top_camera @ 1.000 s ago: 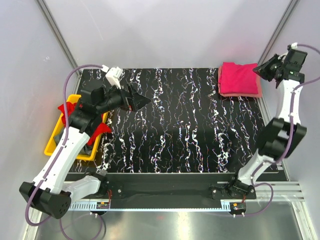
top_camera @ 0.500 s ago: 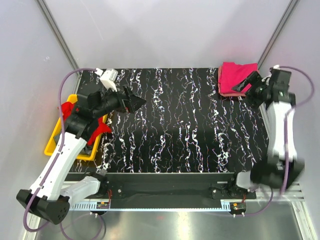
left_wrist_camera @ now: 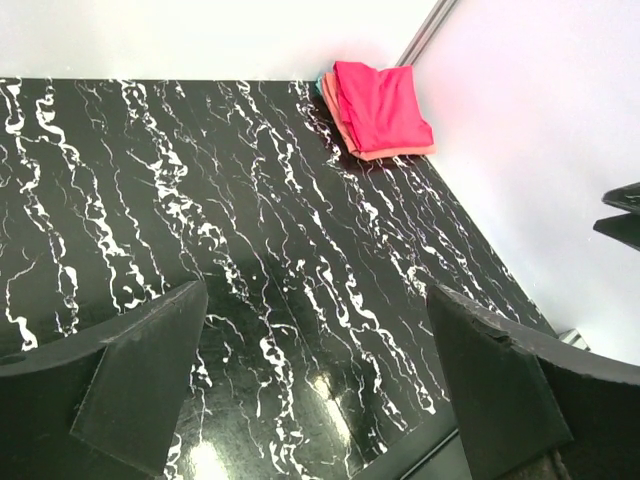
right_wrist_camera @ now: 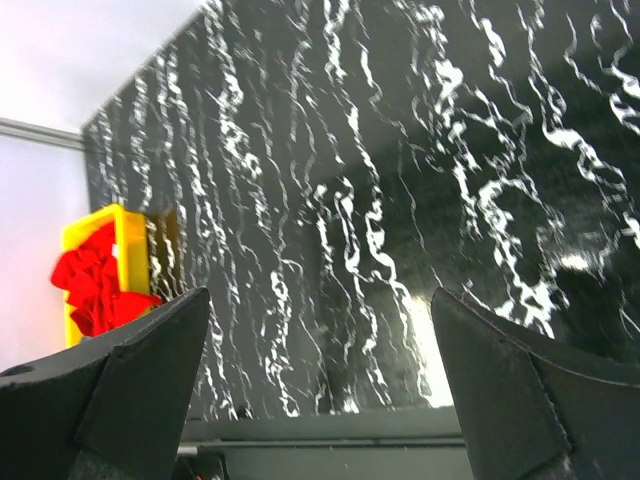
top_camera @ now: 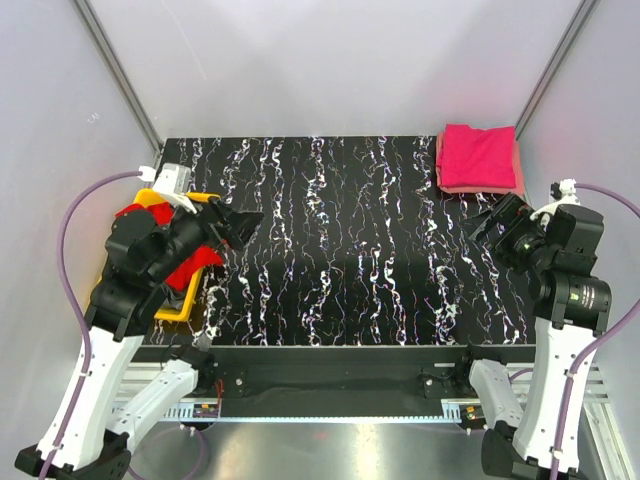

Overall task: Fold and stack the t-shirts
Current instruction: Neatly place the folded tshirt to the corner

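Several folded t-shirts lie stacked in the back right corner of the table, a magenta one (top_camera: 478, 155) (left_wrist_camera: 378, 100) on top of a salmon one (top_camera: 482, 189) (left_wrist_camera: 392, 153). A crumpled red t-shirt (top_camera: 188, 264) (right_wrist_camera: 97, 282) sits in the yellow bin (top_camera: 163, 313) (right_wrist_camera: 127, 224) at the left edge. My left gripper (top_camera: 240, 222) (left_wrist_camera: 315, 300) hangs open and empty just right of the bin. My right gripper (top_camera: 490, 222) (right_wrist_camera: 320, 300) is open and empty too, a short way in front of the stack.
The black marbled tabletop (top_camera: 350, 250) spreads between the two arms. White enclosure walls and metal corner posts (top_camera: 115, 75) ring the table. The left arm's upper part covers much of the bin.
My right gripper has opened and pulled back from the stack toward the near side. The left arm has drawn back and left, so it now hangs over the bin.
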Controlling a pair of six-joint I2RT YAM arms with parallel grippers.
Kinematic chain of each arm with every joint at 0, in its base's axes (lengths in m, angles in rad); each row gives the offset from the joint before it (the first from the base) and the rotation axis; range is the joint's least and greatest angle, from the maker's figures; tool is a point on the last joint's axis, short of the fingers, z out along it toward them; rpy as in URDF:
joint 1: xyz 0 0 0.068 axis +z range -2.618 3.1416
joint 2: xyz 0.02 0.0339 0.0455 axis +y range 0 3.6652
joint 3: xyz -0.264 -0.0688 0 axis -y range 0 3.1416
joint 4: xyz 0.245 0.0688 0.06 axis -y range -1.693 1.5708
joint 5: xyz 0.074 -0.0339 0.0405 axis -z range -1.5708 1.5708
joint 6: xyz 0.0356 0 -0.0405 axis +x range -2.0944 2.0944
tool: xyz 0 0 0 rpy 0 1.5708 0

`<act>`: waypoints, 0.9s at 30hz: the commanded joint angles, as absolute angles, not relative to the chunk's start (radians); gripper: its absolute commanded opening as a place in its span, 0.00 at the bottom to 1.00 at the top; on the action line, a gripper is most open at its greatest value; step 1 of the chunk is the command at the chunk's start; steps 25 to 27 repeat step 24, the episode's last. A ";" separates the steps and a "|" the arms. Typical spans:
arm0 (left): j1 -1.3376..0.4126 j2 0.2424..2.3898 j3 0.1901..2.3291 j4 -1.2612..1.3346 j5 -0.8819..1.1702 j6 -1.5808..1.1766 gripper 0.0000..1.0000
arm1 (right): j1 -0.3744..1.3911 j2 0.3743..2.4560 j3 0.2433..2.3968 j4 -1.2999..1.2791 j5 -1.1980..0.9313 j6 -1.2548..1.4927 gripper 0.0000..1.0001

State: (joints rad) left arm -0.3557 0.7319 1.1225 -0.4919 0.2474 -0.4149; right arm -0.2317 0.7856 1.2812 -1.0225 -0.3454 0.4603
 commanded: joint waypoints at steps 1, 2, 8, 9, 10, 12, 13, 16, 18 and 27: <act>-0.353 0.710 1.091 -0.500 0.235 -0.393 0.99 | -0.218 0.784 1.304 -1.068 -0.305 0.431 1.00; -0.353 0.706 1.082 -0.502 0.236 -0.391 0.99 | -0.219 0.784 1.307 -1.068 -0.307 0.430 1.00; -0.353 0.715 1.109 -0.537 0.236 -0.371 0.99 | -0.219 0.787 1.319 -1.068 -0.316 0.423 1.00; -0.353 0.715 1.111 -0.537 0.235 -0.370 0.99 | -0.219 0.788 1.319 -1.071 -0.316 0.417 1.00; -0.353 0.715 1.112 -0.537 0.235 -0.368 0.99 | -0.219 0.788 1.316 -1.075 -0.318 0.419 0.99; -0.353 0.716 1.112 -0.537 0.235 -0.368 0.99 | -0.218 0.782 1.312 -1.071 -0.319 0.416 1.00; -0.353 0.719 1.111 -0.535 0.239 -0.367 0.99 | -0.218 0.778 1.312 -1.071 -0.321 0.416 1.00; -0.353 0.724 1.112 -0.541 0.242 -0.365 0.99 | -0.218 0.779 1.312 -1.069 -0.330 0.416 1.00; -0.353 0.724 1.115 -0.543 0.244 -0.364 0.99 | -0.218 0.779 1.304 -1.062 -0.350 0.416 1.00; -0.353 0.723 1.120 -0.532 0.256 -0.365 0.99 | -0.218 0.775 1.295 -1.042 -0.373 0.422 1.00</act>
